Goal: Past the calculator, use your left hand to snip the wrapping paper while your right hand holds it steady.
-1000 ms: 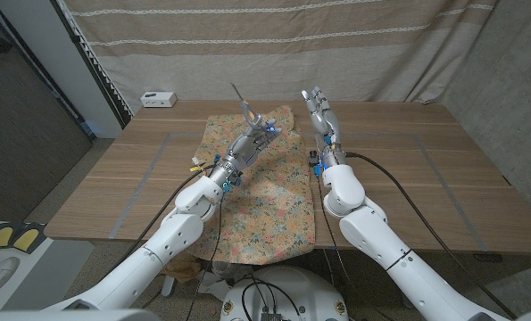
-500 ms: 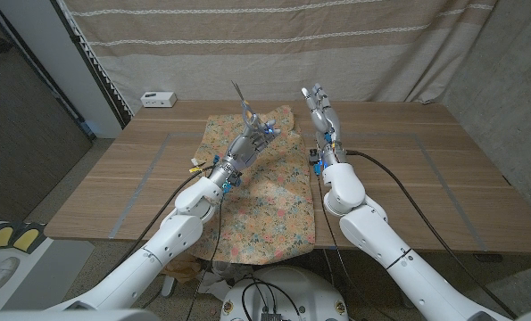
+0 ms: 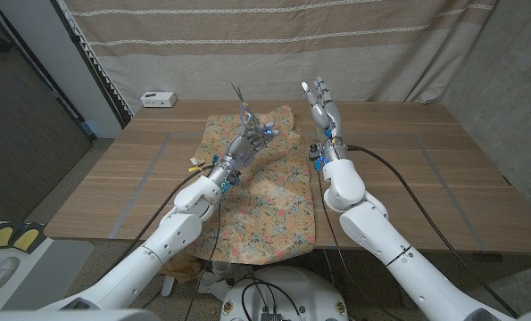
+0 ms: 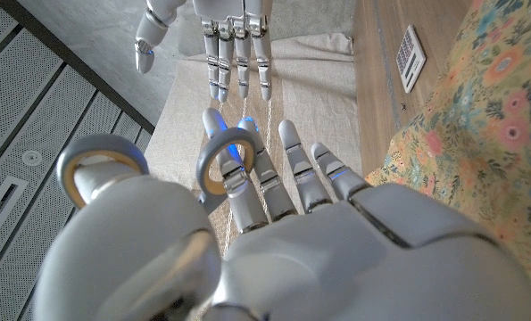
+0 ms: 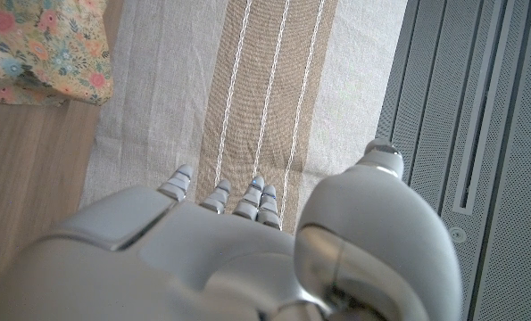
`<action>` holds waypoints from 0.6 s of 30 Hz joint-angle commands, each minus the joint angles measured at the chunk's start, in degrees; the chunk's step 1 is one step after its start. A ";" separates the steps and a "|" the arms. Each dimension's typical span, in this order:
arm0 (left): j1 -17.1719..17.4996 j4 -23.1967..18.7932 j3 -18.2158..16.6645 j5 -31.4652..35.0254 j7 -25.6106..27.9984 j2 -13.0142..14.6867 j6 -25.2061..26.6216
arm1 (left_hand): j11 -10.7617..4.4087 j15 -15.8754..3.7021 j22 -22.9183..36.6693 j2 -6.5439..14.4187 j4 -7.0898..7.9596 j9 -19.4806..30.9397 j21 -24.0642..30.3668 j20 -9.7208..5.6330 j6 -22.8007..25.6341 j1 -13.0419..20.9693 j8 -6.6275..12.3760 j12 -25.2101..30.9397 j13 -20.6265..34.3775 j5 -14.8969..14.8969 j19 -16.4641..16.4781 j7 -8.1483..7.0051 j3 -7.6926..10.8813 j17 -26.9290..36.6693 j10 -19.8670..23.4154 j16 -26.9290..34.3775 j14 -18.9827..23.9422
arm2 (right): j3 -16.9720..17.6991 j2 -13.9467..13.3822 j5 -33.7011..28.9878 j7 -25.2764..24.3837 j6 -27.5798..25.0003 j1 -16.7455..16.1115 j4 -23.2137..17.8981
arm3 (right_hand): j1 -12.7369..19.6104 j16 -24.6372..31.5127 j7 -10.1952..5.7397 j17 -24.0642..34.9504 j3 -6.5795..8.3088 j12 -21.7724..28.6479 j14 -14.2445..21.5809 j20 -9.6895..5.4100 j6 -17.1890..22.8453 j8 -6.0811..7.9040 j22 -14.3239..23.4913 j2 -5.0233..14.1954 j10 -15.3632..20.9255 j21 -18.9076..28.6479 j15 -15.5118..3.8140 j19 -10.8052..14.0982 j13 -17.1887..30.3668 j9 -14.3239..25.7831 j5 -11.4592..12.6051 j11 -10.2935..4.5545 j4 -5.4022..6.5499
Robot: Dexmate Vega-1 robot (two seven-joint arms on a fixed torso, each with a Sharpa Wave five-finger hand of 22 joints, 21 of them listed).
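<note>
Head view, left to right: one calculator (image 3: pixel 159 99) far out past the left hand (image 3: pixel 244 143), well off to its left. Left hand grasps one pair of scissors (image 3: pixel 244 105), blades pointing up and away, raised over the wrapping paper (image 3: pixel 265 192). One sheet of paper, long axis running from the robot toward the curtain, lying under and beside the left hand. Right hand (image 3: pixel 321 111) released, fingers straight and apart, lifted off the table just beside the paper's right edge. Judgement: left hand is nearer the paper; right must drop down and inward to pin it.
</note>
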 commanded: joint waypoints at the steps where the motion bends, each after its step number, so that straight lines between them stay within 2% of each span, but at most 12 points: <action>1: -0.62 -0.30 -0.15 0.93 0.76 0.43 0.24 | -2.33 -8.44 0.23 -0.45 0.53 0.10 0.21 0.22 -1.56 -1.66 0.26 0.13 -0.42 -0.50 0.46 2.98 -0.31 0.44 3.22 0.31 0.64 | 0.51 -1.11 -1.64 -0.20 -1.67 0.20 -1.43 | -0.85 0.02 0.10 -0.04 -0.68 -0.26 -0.70 0.59 -0.67 -0.19 -0.04 -0.20 -1.01 0.11 0.35 -0.11 0.16 0.03 -0.32 0.11 0.08; 5: -0.67 -0.70 -0.06 1.11 -0.26 0.96 -0.09 | -2.34 -8.35 0.28 -1.20 1.01 0.13 0.25 0.84 -1.27 -3.74 0.32 0.33 -0.55 -1.33 0.61 3.89 -0.56 0.67 3.66 0.49 1.03 | 0.55 -1.56 -1.22 0.50 -2.04 0.18 -1.65 | -1.14 -0.01 0.14 -0.03 -0.85 -0.30 -0.91 0.69 -1.05 -0.25 -0.04 -0.36 -1.29 0.05 0.61 -0.29 0.16 0.02 -0.37 0.19 0.18; 8: -0.66 -0.82 -0.04 0.97 -0.90 1.05 -0.36 | -2.26 -8.18 0.28 -1.44 1.24 0.14 0.39 0.83 -1.07 -4.94 0.37 0.40 -0.72 -1.87 1.03 4.04 -0.61 0.79 3.93 0.74 1.63 | 0.56 -1.78 -1.00 0.74 -2.43 0.14 -1.78 | -1.36 -0.07 0.29 -0.03 -0.98 -0.31 -1.17 0.66 -1.38 -0.29 -0.04 -0.48 -1.50 0.01 0.74 -0.42 0.16 0.01 -0.41 0.34 0.26; 18: 0.26 -2.52 -0.34 0.66 -1.80 2.32 -0.59 | -2.23 -8.25 0.22 -1.51 1.21 0.14 0.43 0.67 -0.78 -5.88 0.41 0.39 -1.24 -2.52 1.43 4.28 -0.48 0.93 4.44 0.91 2.12 | 0.64 -2.93 0.17 1.91 -4.27 0.24 -2.14 | -1.86 -0.13 0.54 -0.02 -1.21 -0.26 -1.63 0.85 -1.66 -0.21 -0.05 -0.62 -1.76 -0.08 1.22 -0.78 0.15 -0.01 -0.49 0.80 0.46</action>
